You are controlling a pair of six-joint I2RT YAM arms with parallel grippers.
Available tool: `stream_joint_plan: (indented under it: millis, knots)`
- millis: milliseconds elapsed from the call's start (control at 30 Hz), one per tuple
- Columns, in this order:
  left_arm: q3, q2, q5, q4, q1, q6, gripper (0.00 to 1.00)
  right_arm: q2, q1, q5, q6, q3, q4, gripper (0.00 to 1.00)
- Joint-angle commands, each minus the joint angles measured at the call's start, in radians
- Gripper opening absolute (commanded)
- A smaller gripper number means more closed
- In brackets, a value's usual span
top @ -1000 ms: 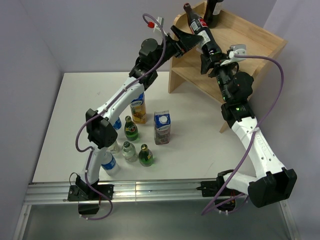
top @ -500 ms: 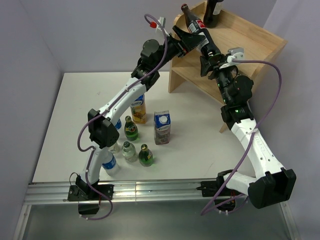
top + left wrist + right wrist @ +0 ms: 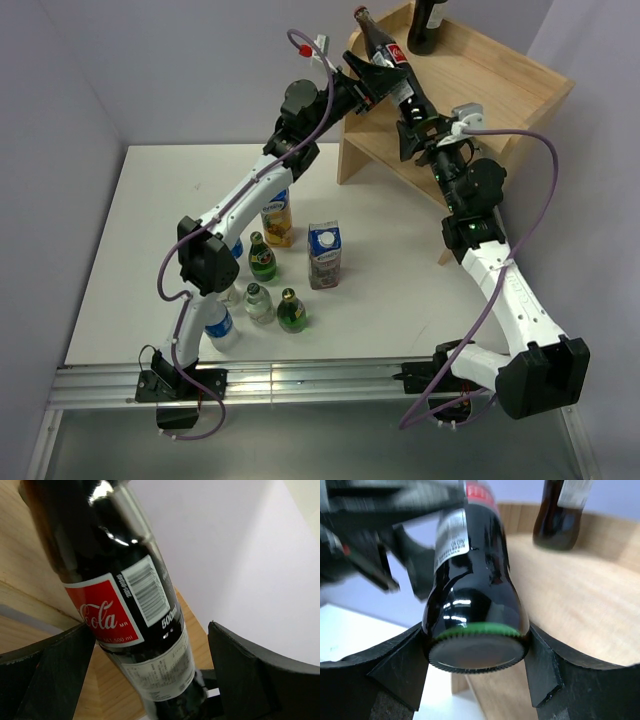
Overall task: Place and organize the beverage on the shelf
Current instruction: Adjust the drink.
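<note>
A dark cola bottle (image 3: 386, 42) with a red label is held tilted in the air in front of the light wood shelf (image 3: 490, 85). My right gripper (image 3: 416, 128) is shut on its base, which fills the right wrist view (image 3: 475, 600) between my right gripper's fingers (image 3: 476, 635). My left gripper (image 3: 372, 78) is open around the labelled middle (image 3: 120, 605). Its left finger touches the label, and a gap shows on the right side (image 3: 149, 632). A second dark bottle (image 3: 427, 24) stands on the shelf top and also shows in the right wrist view (image 3: 563, 515).
On the white table (image 3: 150, 230) stand a blue-topped juice carton (image 3: 323, 256), a juice container (image 3: 277, 218), two green bottles (image 3: 262, 258) (image 3: 291, 311) and water bottles (image 3: 258, 302) (image 3: 218, 326). A wall stands close behind the shelf.
The cola bottle and my right gripper have moved only a little, and the bottle is still tilted. The left gripper has stayed around its middle.
</note>
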Motion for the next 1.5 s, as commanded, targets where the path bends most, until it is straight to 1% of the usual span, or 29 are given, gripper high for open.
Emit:
stream_joint_plan:
  millis: [0,33,167,233,267,333,400,500,567,600,633,667,733,767,833,933,967,1000,1033,1067,1100,1133,1200,1300,1333,1400,1467]
  knots:
    - [0.028,0.009,0.033,0.097,-0.014,0.000,0.99,0.002,0.017,-0.131,0.022,-0.043,-0.054,0.00]
    - [0.025,0.006,0.034,0.102,-0.013,0.000,0.99,0.000,0.020,-0.134,0.021,-0.049,-0.051,0.00]
    - [0.000,-0.008,0.046,0.125,-0.014,0.004,0.94,-0.009,0.031,-0.148,0.018,-0.061,-0.033,0.00]
    - [-0.020,-0.022,0.060,0.145,-0.013,0.006,0.85,-0.010,0.037,-0.149,0.016,-0.068,-0.026,0.00]
    - [-0.036,-0.027,0.065,0.150,-0.013,0.010,0.77,-0.012,0.037,-0.148,0.016,-0.072,-0.014,0.00]
    - [-0.056,-0.037,0.076,0.170,-0.013,0.013,0.70,-0.018,0.041,-0.151,0.018,-0.083,-0.003,0.00]
    - [-0.089,-0.053,0.085,0.188,-0.013,0.024,0.68,-0.027,0.043,-0.150,0.016,-0.091,0.021,0.00]
    - [-0.139,-0.076,0.108,0.239,-0.013,0.033,0.67,-0.032,0.052,-0.157,0.002,-0.085,0.011,0.00]
    - [-0.196,-0.108,0.123,0.283,-0.014,0.048,0.63,-0.035,0.064,-0.154,-0.008,-0.083,0.006,0.00]
    - [-0.214,-0.120,0.126,0.291,-0.014,0.055,0.54,-0.039,0.069,-0.157,-0.013,-0.083,0.003,0.00]
    - [-0.234,-0.148,0.128,0.297,-0.014,0.064,0.49,-0.041,0.080,-0.160,-0.016,-0.086,0.003,0.00]
    - [-0.272,-0.163,0.128,0.299,-0.017,0.090,0.37,-0.047,0.086,-0.159,-0.022,-0.088,0.003,0.00]
    - [-0.309,-0.213,0.125,0.300,-0.019,0.119,0.21,-0.058,0.097,-0.162,-0.025,-0.098,0.009,0.00]
    - [-0.343,-0.230,0.122,0.299,-0.023,0.151,0.02,-0.067,0.104,-0.159,-0.024,-0.097,0.012,0.00]
    - [-0.382,-0.267,0.119,0.303,-0.026,0.186,0.00,-0.073,0.112,-0.150,-0.022,-0.097,0.006,0.00]
    - [-0.478,-0.355,0.116,0.340,-0.037,0.257,0.00,-0.095,0.120,-0.142,-0.018,-0.101,-0.005,0.00]
    - [-0.532,-0.399,0.119,0.358,-0.040,0.282,0.00,-0.107,0.123,-0.143,-0.012,-0.101,-0.017,0.00]
    - [-0.561,-0.421,0.123,0.380,-0.042,0.288,0.00,-0.111,0.124,-0.145,-0.007,-0.100,-0.028,0.02]
    - [-0.586,-0.456,0.125,0.422,-0.040,0.289,0.00,-0.118,0.126,-0.142,0.004,-0.103,-0.032,0.05]
    - [-0.612,-0.483,0.129,0.433,-0.040,0.294,0.00,-0.153,0.127,-0.134,0.022,-0.107,-0.042,0.10]
    - [-0.604,-0.484,0.129,0.434,-0.040,0.294,0.00,-0.153,0.127,-0.134,0.022,-0.108,-0.052,0.10]
    - [-0.592,-0.488,0.135,0.426,-0.040,0.296,0.00,-0.164,0.129,-0.125,0.031,-0.106,-0.065,0.16]
    - [-0.566,-0.497,0.152,0.417,-0.040,0.294,0.00,-0.194,0.129,-0.120,0.056,-0.104,-0.094,0.25]
    - [-0.546,-0.525,0.168,0.392,-0.042,0.296,0.00,-0.228,0.129,-0.128,0.060,-0.100,-0.137,0.35]
    - [-0.546,-0.534,0.168,0.388,-0.043,0.300,0.00,-0.234,0.129,-0.127,0.086,-0.095,-0.152,0.39]
    - [-0.576,-0.588,0.160,0.406,-0.045,0.305,0.00,-0.250,0.129,-0.117,0.093,-0.086,-0.190,0.45]
    - [-0.615,-0.614,0.154,0.433,-0.045,0.302,0.00,-0.265,0.129,-0.126,0.097,-0.089,-0.201,0.48]
